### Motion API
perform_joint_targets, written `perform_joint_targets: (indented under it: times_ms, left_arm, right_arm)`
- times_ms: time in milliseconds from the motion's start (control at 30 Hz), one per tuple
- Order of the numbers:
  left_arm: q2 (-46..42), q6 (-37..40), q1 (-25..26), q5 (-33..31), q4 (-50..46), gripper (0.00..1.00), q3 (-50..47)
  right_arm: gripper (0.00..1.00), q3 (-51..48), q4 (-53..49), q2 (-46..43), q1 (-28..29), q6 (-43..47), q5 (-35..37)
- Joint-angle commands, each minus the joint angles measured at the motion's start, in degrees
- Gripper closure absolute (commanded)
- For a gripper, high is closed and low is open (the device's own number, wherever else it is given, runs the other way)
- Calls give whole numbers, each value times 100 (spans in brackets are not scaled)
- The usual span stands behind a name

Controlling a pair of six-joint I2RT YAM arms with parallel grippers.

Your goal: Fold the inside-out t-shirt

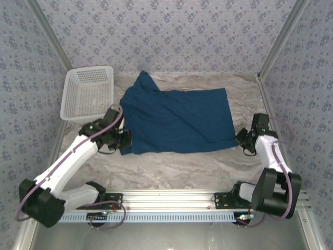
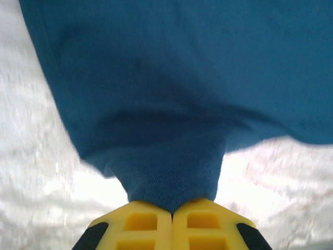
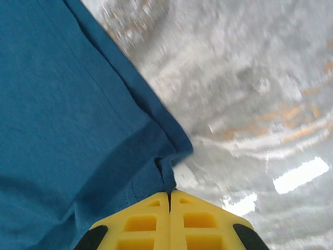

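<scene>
The marbled desk (image 1: 171,166) is your whole working surface. The inside-out t-shirt (image 1: 177,120) lies spread across the middle of it, mostly flat, with one part poking out towards the far left. That part ends near the white lattice basket (image 1: 88,94) in the far-left corner, and the two are apart.

Treat the shirt as light, soft and limp. It will sag and drape from wherever you hold it, it will not keep a crease by itself, and a thin pinch of knit can slide out if you pull hard. The sound places to take it are the near corners and the stitched hem, where the cloth is doubled and gives the fingers more to bite on.

You have both of those places in hand now. Your left pincer (image 1: 125,141) is clenched at the shirt's near-left corner. Its wrist view shows a bunched tuck of cloth running straight into the closed yellow fingers. Your right pincer (image 1: 243,139) is clenched at the near-right corner. Its fingertips meet on the very tip of the hem, so that hold looks slimmer and, by my judgement, the likelier one to slip.

If you lift, raise both sides evenly and keep the near edge taut between them, so the fabric does not sag in the middle or drag on the desk.
</scene>
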State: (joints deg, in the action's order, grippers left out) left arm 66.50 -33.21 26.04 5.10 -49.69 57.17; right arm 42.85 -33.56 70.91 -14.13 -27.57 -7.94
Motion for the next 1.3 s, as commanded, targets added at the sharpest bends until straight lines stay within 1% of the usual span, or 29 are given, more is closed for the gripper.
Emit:
perform_joint_targets:
  times_ms: [0,67,200,400,467,633,800,1067,1200,1267]
  left_arm:
    - [594,651,-441,243,642,100,619]
    - [1081,775,-615,267,746,100,994]
    - [2017,1032,-840,408,820,100,1711]
    - [2871,1189,-1227,591,827,100,2327]
    - [2992,1187,-1296,595,865,100,2405]
    - [3241,1194,-1338,681,876,100,2644]
    - [3203,1187,-1437,727,934,100,2633]
    - [2917,1168,-1638,693,900,100,2453]
    - [2879,1114,-1737,734,1032,100,2318]
    - [2983,1087,-1734,866,1049,100,2360]
  right_arm:
    - [96,597,314,629,-37,141,126]
    - [96,939,447,1121,-12,226,137]
    - [94,1631,629,2042,111,85,-32]
    - [93,2494,567,2980,369,123,88]
    - [93,2828,479,3208,431,172,124]
    - [91,3265,271,3589,605,286,218]
    - [90,3676,48,3894,713,417,348]
    - [90,3816,-238,4032,729,550,739]
    - [90,3855,-117,4112,747,571,742]
    - [90,3900,40,4179,778,561,589]
